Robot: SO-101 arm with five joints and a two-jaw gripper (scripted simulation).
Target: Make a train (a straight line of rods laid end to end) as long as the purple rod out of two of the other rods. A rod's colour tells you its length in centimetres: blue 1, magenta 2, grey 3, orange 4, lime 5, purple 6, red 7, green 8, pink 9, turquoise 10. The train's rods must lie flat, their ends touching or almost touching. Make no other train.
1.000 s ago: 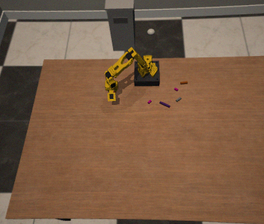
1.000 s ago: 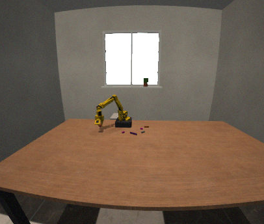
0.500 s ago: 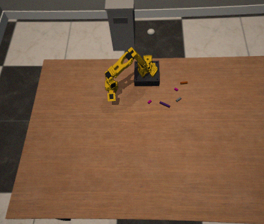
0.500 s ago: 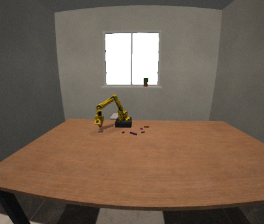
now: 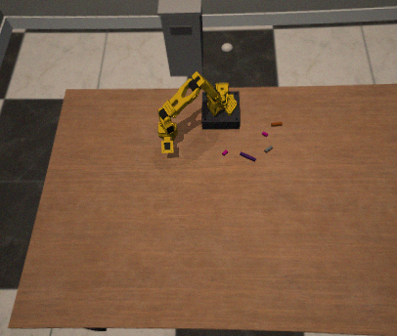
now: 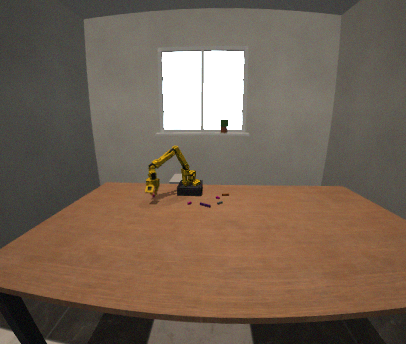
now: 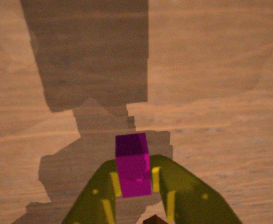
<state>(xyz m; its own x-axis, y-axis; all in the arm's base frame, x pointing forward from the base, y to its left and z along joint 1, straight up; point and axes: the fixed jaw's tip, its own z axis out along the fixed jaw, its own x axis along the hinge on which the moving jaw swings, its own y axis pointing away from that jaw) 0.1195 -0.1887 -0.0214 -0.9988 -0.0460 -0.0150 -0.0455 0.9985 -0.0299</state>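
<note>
My gripper (image 5: 167, 147) (image 6: 152, 194) (image 7: 135, 184) is shut on a magenta rod (image 7: 133, 170) and holds it above the table, left of the other rods. The purple rod (image 5: 247, 156) (image 6: 205, 205) lies flat on the table. A second magenta rod (image 5: 225, 152) (image 6: 189, 203) lies to its left, apart from it. A third magenta rod (image 5: 265, 134) (image 6: 218, 197) and a grey rod (image 5: 268, 148) (image 6: 220, 203) lie to its right, apart from each other. An orange rod (image 5: 277, 124) (image 6: 225, 194) lies farthest right.
The black arm base (image 5: 221, 118) (image 6: 190, 188) stands behind the rods. A small brown-orange thing (image 7: 156, 220) shows at the bottom edge of the wrist view, mostly cut off; I cannot tell what it is. The arm's shadow falls on the table under the gripper.
</note>
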